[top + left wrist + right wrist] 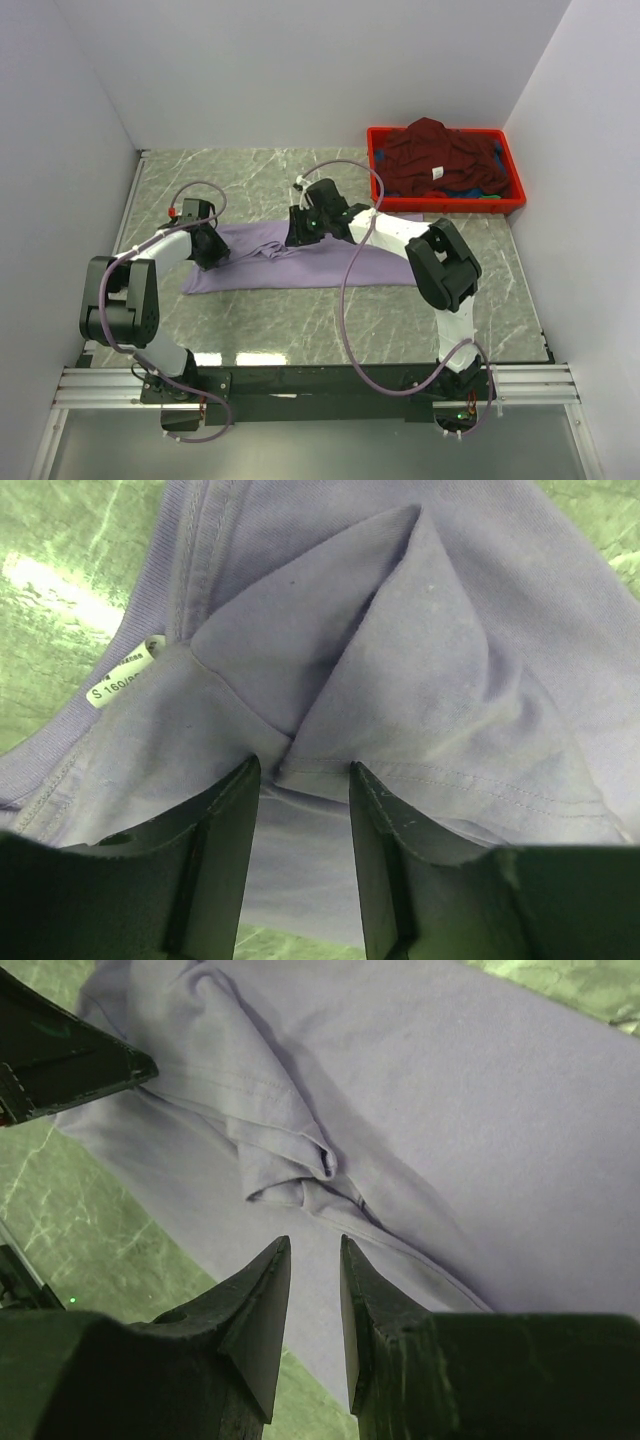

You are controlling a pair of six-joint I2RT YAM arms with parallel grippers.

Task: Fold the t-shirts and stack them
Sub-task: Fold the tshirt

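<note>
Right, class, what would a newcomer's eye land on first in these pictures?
A lavender t-shirt lies spread across the middle of the green marble table, with the left end effector and right end effector both down at its rumpled folds. In the far right corner, a red crate holds a heaped maroon shirt.

1 legible tag, txt cut off at the fold.
White tag (125, 670) in purple shirt (450, 680) collar, up-left of left gripper (303, 763): "S 160/8…", rest hidden; line above too blurred.
</note>
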